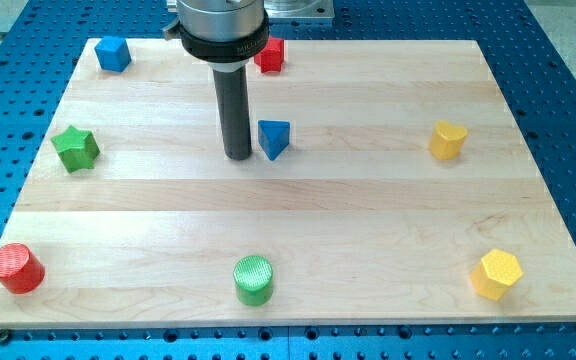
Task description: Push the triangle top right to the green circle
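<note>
A blue triangle block lies on the wooden board, above the middle. My tip stands just to the triangle's left, very close to it or touching it. The green circle is a green cylinder near the view's bottom edge, well below the tip and the triangle.
A blue cube-like block sits at the top left and a red block at the top, partly behind the arm. A green star is at the left, a red cylinder at the bottom left. Yellow blocks sit at the right and bottom right.
</note>
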